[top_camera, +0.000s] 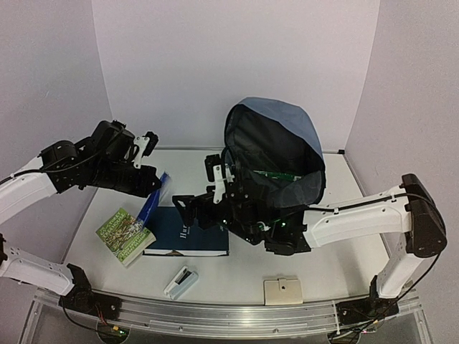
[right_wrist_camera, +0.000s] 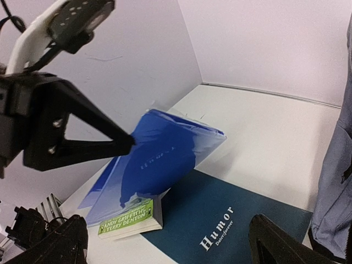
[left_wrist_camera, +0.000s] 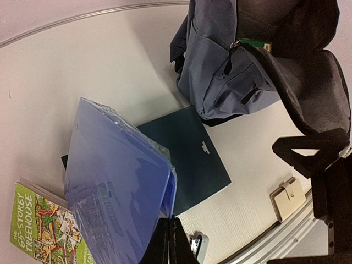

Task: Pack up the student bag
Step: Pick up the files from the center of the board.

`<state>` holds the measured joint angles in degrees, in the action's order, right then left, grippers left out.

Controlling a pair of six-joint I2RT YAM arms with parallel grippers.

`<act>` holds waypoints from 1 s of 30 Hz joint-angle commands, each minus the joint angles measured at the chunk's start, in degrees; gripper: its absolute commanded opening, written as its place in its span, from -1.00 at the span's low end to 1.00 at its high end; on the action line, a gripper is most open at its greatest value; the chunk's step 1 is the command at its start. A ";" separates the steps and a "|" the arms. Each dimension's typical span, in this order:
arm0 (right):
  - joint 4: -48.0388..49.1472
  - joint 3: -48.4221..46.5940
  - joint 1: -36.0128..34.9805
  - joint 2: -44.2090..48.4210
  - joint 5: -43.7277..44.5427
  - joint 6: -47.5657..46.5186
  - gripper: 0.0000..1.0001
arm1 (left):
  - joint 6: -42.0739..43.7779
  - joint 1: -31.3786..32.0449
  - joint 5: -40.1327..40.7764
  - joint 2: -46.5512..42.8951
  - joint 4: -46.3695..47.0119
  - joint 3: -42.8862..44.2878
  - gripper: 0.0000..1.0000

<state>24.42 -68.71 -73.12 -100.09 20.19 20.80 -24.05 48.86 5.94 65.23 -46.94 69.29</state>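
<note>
Standing open on the white table (top_camera: pixel 337 251), far and right of centre, the student bag (top_camera: pixel 287 136) has pale lilac walls (top_camera: pixel 186 72) around it. The left gripper (left_wrist_camera: pixel 169 234) pinches a blue folder (left_wrist_camera: pixel 115 181) above the table's left side. The right gripper (right_wrist_camera: pixel 169 223) hangs spread wide over a dark teal book (right_wrist_camera: pixel 231 220) beside the bag.

High fixed view from behind the arm bases (top_camera: pixel 215 315), left wrist view looking down, close on a translucent blue plastic folder (left_wrist_camera: pixel 115 176), right wrist view low, facing left, all sharing it and the slate-blue fabric backpack (top_camera: pixel 287 125).
</note>
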 commanded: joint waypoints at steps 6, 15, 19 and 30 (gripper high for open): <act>1.83 -9.71 -2.95 -7.21 3.24 4.62 0.96 | -4.52 0.26 0.25 0.60 1.88 3.81 -1.00; -0.12 -18.34 -3.70 -16.45 7.61 13.45 0.95 | -8.22 0.26 -1.21 3.20 5.13 2.38 -1.00; -2.32 -21.32 -3.70 -18.89 9.48 15.63 0.89 | -9.59 0.27 -1.29 3.57 6.71 1.15 -0.99; -8.75 -26.31 -3.70 -23.34 14.43 19.93 0.11 | -12.31 0.30 -1.87 3.85 9.93 -1.12 -1.00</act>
<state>17.69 -94.15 -76.86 -123.17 31.44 38.05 -34.80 48.86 4.22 68.95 -40.36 68.27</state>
